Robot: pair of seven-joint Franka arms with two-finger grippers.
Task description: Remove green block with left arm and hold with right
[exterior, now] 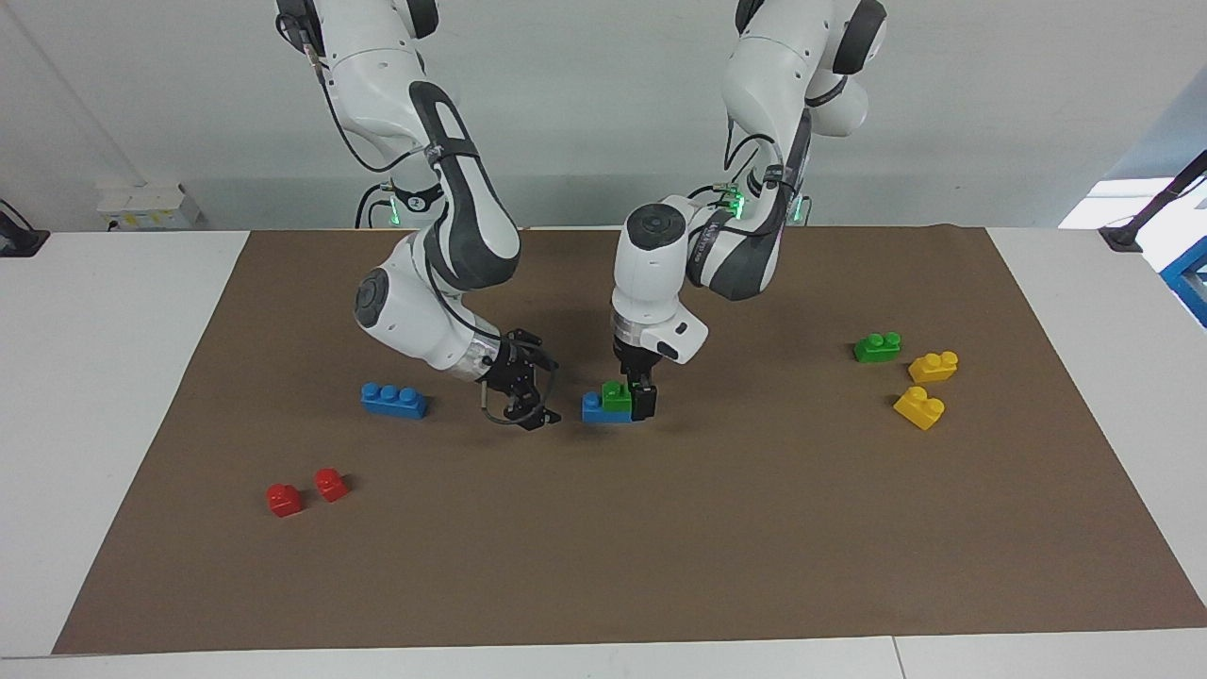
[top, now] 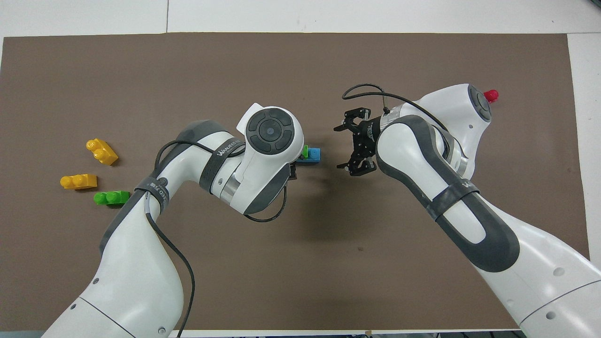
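Green block (exterior: 618,397) is sitting on a blue brick (exterior: 596,408) mid-table, left gripper (exterior: 642,400) apparently hovering near it with fingers spread; right gripper (exterior: 531,391) is hovering beside, fingers released.

From overhead, my left arm's wrist hides its own end effector (exterior: 634,401) and most of the small bright green plastic two-stud brick (exterior: 617,396); I cannot tell whether it grips that brick.
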